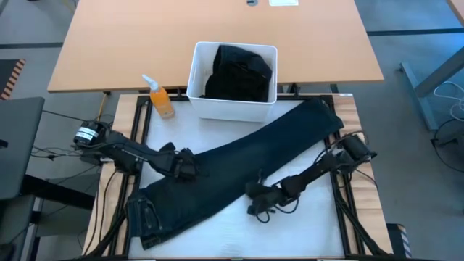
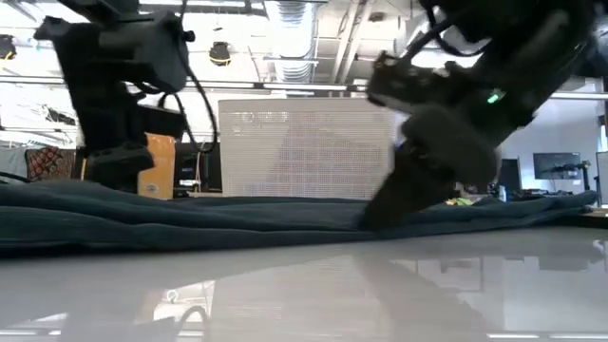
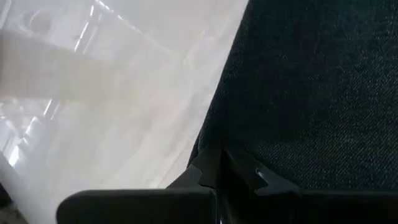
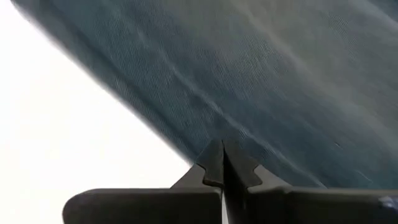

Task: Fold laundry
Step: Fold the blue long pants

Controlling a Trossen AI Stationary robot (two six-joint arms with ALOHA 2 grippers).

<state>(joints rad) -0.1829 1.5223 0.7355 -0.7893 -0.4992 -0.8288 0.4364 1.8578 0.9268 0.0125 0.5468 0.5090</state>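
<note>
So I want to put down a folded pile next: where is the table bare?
Bare white table lies on the near side of the dark navy trousers, by the right claw. A smaller patch sits between the orange spray bottle, the white bin and the trousers. The diagonal middle is crowded.

L arm is stretched in from the table's left side, wrist angled down, L gripper (image 1: pixel 190 168) lowered onto the fabric edge. Its fingers (image 3: pixel 211 171) are pressed together, tips meeting w/ no gap, and the cloth edge is pinched right at the tips. R arm is reached in from the right side, elbow bent, forearm kept low. R gripper (image 1: pixel 255 193) is set at the opposite cloth edge; its fingers (image 4: pixel 222 163) are likewise closed tip to tip, fabric lying just ahead of and beside the tips.
</note>
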